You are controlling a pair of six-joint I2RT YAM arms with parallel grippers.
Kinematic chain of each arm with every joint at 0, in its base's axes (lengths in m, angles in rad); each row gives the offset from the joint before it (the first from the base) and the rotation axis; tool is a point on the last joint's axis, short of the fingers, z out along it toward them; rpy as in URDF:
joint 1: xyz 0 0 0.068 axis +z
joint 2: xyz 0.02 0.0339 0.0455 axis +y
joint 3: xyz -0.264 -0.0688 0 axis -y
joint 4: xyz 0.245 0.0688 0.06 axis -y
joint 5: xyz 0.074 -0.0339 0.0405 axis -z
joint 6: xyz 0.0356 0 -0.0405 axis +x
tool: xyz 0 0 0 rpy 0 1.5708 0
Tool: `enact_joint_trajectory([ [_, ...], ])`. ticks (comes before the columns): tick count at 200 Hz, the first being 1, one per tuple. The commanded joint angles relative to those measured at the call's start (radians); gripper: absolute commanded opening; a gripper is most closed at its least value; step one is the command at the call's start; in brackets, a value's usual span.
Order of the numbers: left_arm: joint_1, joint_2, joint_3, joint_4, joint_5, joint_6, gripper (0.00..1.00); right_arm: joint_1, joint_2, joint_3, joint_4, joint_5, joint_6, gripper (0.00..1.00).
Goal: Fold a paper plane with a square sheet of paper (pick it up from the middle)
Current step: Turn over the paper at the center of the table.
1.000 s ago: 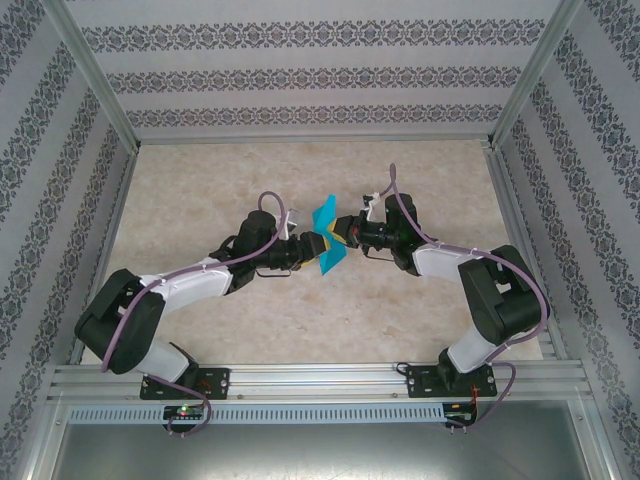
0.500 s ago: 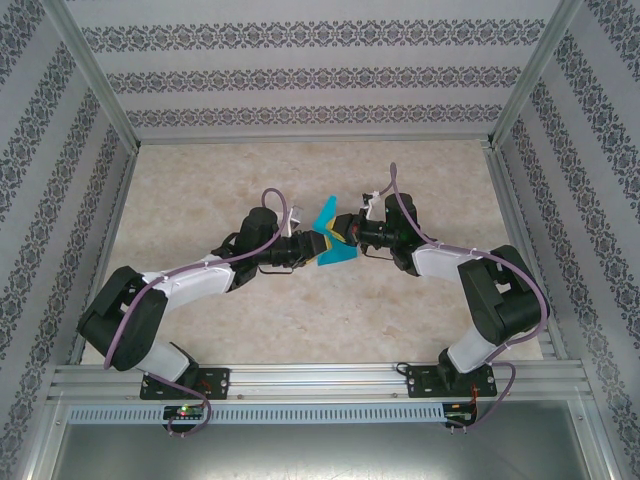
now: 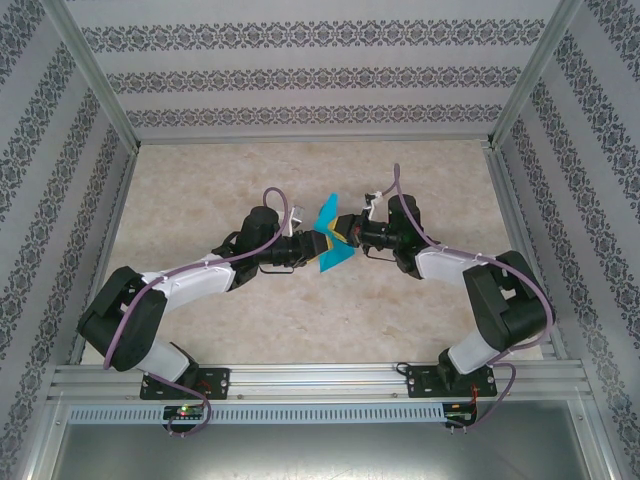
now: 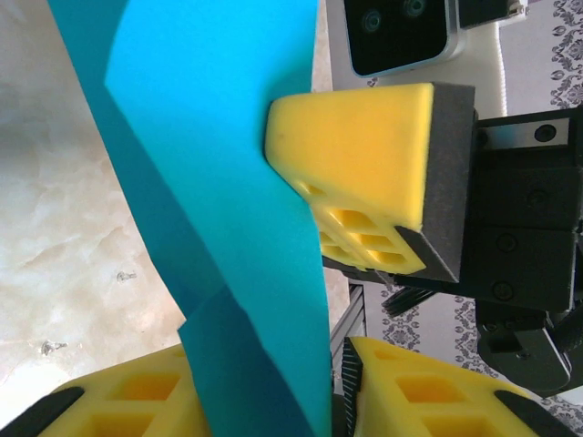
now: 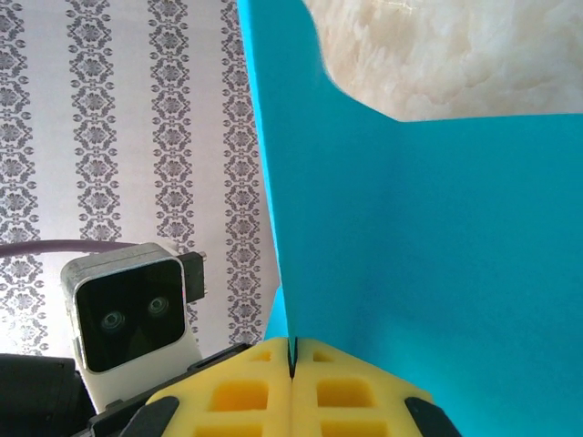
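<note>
The teal-blue sheet of paper (image 3: 328, 240) hangs folded and creased in the air over the middle of the table, between the two grippers. My right gripper (image 3: 342, 232) comes in from the right and is shut on it. In the right wrist view its yellow pads (image 5: 291, 350) pinch the paper's edge (image 5: 410, 228). My left gripper (image 3: 312, 246) faces it from the left. In the left wrist view its jaws (image 4: 273, 364) straddle the paper (image 4: 228, 182). The paper lies against the left pad, with a gap to the right pad. The right gripper's pad (image 4: 355, 173) presses the sheet from the near side.
The marble-patterned table top (image 3: 300, 310) lies below the paper. Aluminium frame posts and patterned walls (image 3: 320, 80) close in the back and both sides. The two arms' elbows sit near the front rail (image 3: 320, 378).
The left jaws have narrowed around the paper. The right gripper has stayed shut on the sheet, which has shifted only slightly.
</note>
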State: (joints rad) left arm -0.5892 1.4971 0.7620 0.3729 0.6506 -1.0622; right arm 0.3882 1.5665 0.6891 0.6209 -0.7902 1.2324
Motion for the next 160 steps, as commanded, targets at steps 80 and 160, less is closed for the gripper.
enact_joint_trajectory([
  [80, -0.006, -0.028, 0.039, 0.000, 0.004, 0.028, 0.34, -0.020, -0.049, -0.057, 0.013, -0.007, -0.021, 0.07],
  [160, -0.006, -0.015, 0.056, -0.018, 0.026, 0.042, 0.25, -0.020, -0.058, -0.065, 0.019, -0.013, -0.022, 0.12],
])
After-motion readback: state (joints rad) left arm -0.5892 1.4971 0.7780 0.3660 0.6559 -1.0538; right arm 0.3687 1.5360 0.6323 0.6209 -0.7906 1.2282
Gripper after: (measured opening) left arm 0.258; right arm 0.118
